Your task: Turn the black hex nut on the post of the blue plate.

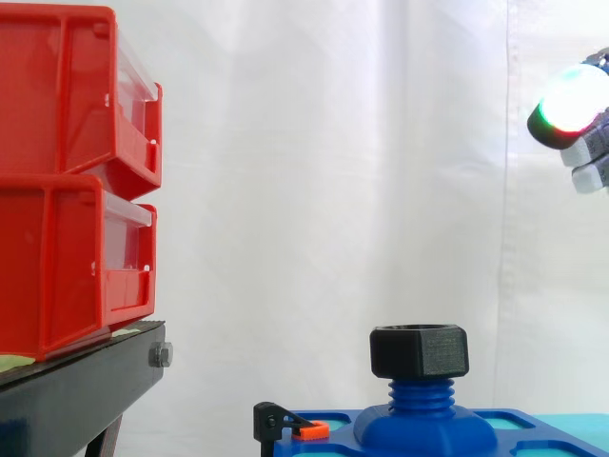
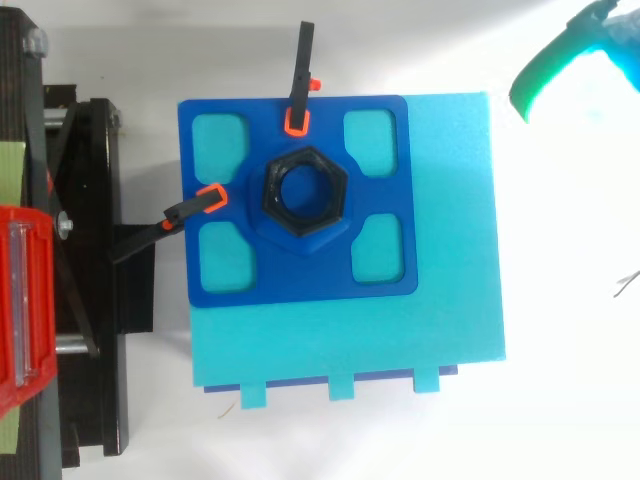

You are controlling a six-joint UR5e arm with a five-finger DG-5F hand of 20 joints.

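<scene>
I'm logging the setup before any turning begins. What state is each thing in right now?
Nut: threaded on the post, some thread bare beneath it, untouched.
Plate: flat on the cyan block, clamped.
Clamps: shut on two neighbouring plate edges, the second toward the stand.
Red bins: stacked two high on the black stand.
Robot hand: raised, clear of the nut.

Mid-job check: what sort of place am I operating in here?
Most likely a robot test bench in a lab: a white curtain hangs behind, red bins are stacked on a black stand, and the blue plate with its black nut is held by clamps on a turquoise block.
</scene>
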